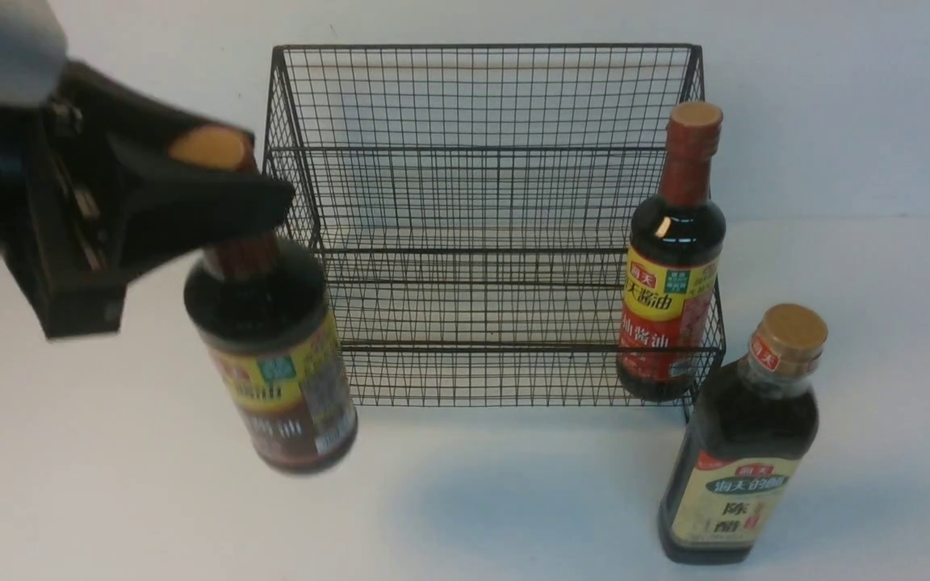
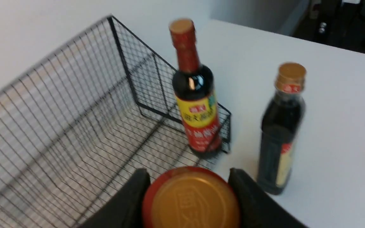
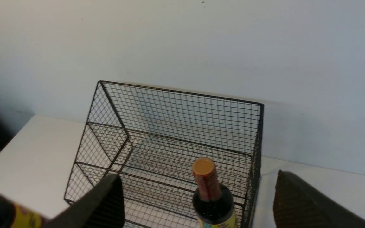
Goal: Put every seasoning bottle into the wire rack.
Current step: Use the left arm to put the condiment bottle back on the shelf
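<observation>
between left gripper's [image 2: 188, 202] fingers: slim bottle [image 1: 271, 363], neck pinched (tilted); right gripper [image 3: 198, 202] spread.

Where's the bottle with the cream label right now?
In the front view, the cream-label bottle stands at the lower right, outside the wire rack, nearer the camera than the red-necked bottle in the rack's right end.
</observation>
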